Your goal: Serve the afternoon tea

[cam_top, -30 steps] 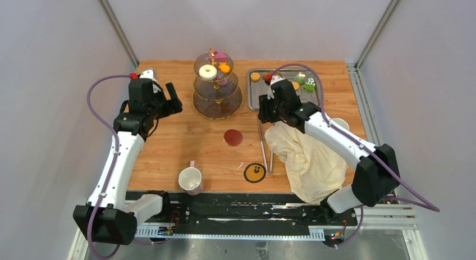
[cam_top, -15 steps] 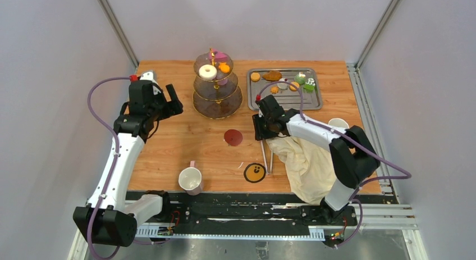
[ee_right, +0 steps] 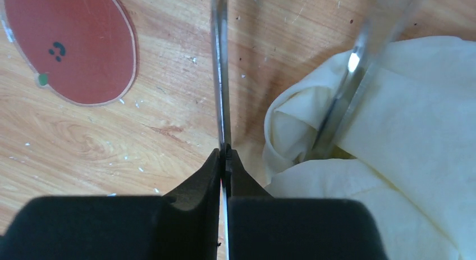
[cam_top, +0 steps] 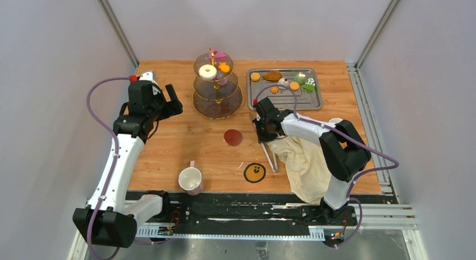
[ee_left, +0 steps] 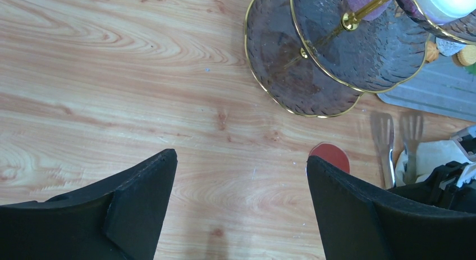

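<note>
your right gripper [ee_right: 225, 159] pinches one arm of the steel tongs [ee_right: 220, 74] beside the cream cloth [ee_right: 404, 159], likely to lift the cakes [cam_top: 301, 78] off the tray [cam_top: 306, 100]. your left gripper [ee_left: 240, 159] hangs spread near the glass stand [cam_top: 205, 105], whose lower tier looks bare, ready to steady it.

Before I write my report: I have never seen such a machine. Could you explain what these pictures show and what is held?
Two white robot arms stand at the near edge of a wooden table. One picture looks down from above; the other two come from a camera on each wrist. On the table are a three-tier smoky glass stand with a gold stem, a rectangular steel tray of small cakes, a crumpled cream cloth, a round red coaster and a pale mug. The left end effector is open and empty. The right end effector is shut on one blade of the metal tongs.
</note>
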